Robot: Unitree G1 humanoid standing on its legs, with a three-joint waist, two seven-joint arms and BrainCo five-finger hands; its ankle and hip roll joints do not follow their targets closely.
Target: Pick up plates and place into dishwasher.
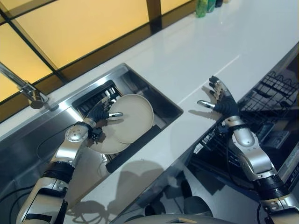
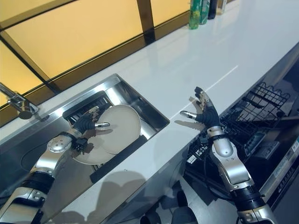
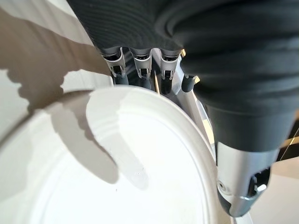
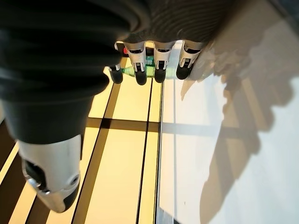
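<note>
Centrally, the upper plate (image 1: 133,114), cream and round, leans in the steel sink (image 1: 154,95), overlapping a lower plate (image 1: 105,142) of the same colour. My left hand (image 1: 100,112) is open at the upper plate's rim on the side nearest the tap: the fingers (image 3: 140,65) reach straight behind the rim, while the thumb lies across the plate's face. From the wrist camera, the fingertips are in view at the plate's edge. A dark rack (image 1: 96,95) stands in the sink just behind that hand, partly covered by it. The lower plate's far part is hidden under the upper one.

My right hand (image 1: 223,100) hovers above the white counter (image 1: 196,51), fingers spread and straight, holding nothing; its shadow falls on the counter just beside it. Between sink and right hand the counter is bare, and it runs bare to the far corner, where green bottles (image 1: 204,6) stand, cut off by the picture's edge. Below the counter's near edge, under my right arm, the dishwasher rack (image 2: 261,100) of dark wire stands pulled out; its contents are hard to make out. A tap (image 1: 28,88) rises at the sink's left end.
</note>
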